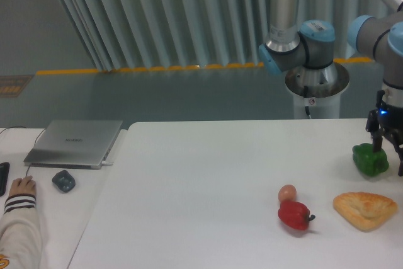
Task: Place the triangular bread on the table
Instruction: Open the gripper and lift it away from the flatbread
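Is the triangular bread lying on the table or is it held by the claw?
On the table. The bread lies flat, apart from the open claw.

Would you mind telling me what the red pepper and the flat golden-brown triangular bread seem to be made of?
The red pepper looks like glossy moulded plastic: uniform colour, soft highlights. The flat golden-brown triangular bread has a matte, crusty-textured top; it may be foam or plastic replica food, though real pastry cannot be ruled out.

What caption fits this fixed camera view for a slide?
Flat golden-brown triangular bread lies on white table; gripper open above it.
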